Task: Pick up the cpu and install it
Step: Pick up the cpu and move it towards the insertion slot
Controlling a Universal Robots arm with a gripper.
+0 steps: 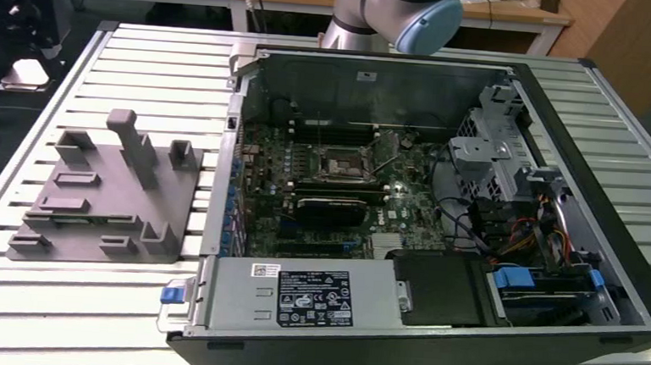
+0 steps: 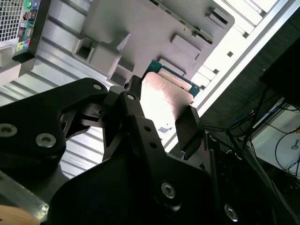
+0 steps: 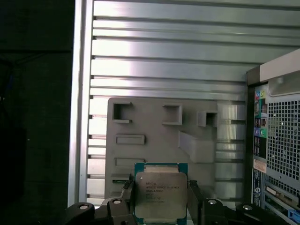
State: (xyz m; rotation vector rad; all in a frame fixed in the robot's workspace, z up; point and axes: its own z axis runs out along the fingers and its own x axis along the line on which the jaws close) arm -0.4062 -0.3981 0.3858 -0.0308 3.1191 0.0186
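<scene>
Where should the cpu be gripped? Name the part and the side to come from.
Take the cpu by two opposite thin edges, coming square onto its flat metal top. It is a thin flat square, so only the rim gives a hold. In the first wrist view the gripper flanks it so, fingers against both edges.

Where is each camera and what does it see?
Exterior view: high, looking down on the open black computer case and grey plastic fixture block; the arm's joint shows.
First wrist view: on the arm, facing that block past the end effector.
Second wrist view: same, along its black fingers.
Both wrist views share the gripped silvery square cpu.
</scene>
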